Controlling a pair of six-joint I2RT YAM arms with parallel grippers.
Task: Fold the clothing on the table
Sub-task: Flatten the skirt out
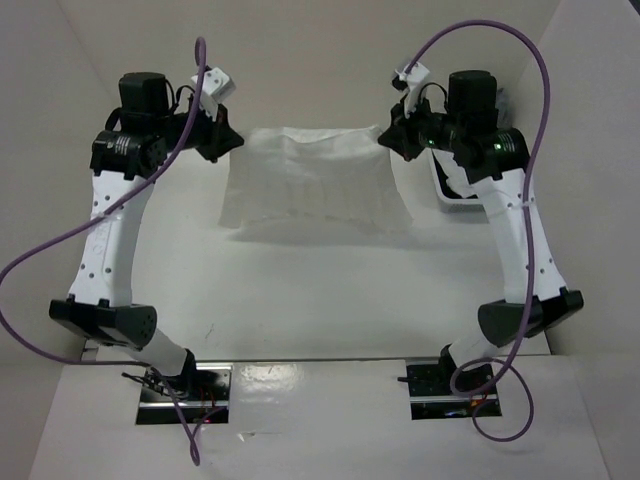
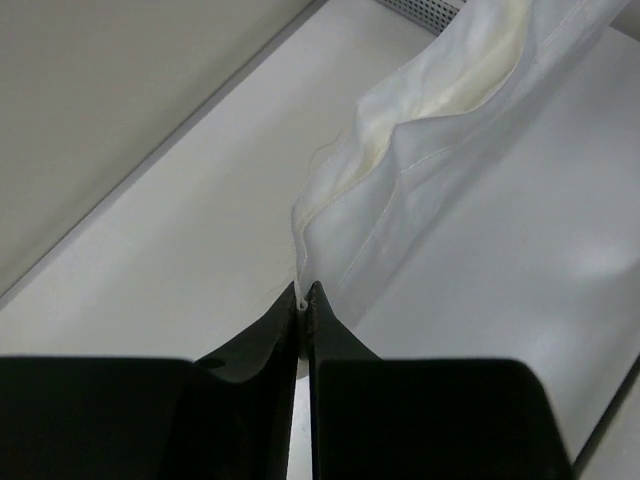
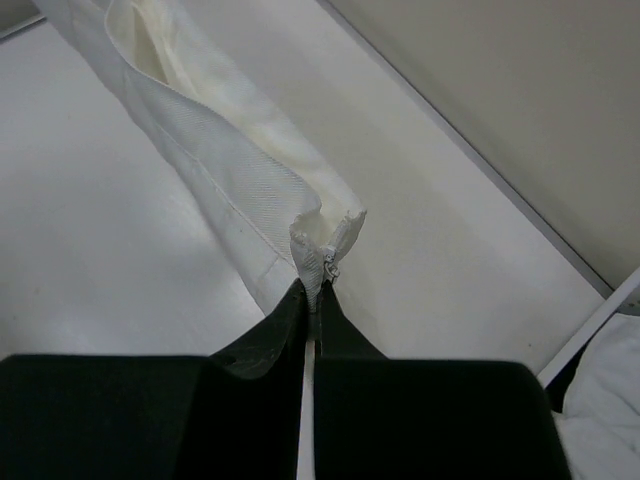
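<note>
The clothing [image 1: 315, 185], a white pleated skirt, hangs stretched between both grippers above the far middle of the table [image 1: 300, 290], its wide hem toward the near side. My left gripper [image 1: 222, 138] is shut on the waistband's left corner; in the left wrist view the clothing [image 2: 440, 130] runs up and away from the pinching gripper [image 2: 304, 290]. On the other side my right gripper [image 1: 392, 138] is shut on the right corner, where in the right wrist view the zipper end of the clothing [image 3: 250, 160] sits between the tips of that gripper [image 3: 318, 285].
A small white basket [image 1: 455, 190] holding white fabric [image 3: 605, 400] stands at the far right behind the right arm. Beige walls enclose the table on the left, back and right. Purple cables loop over both arms.
</note>
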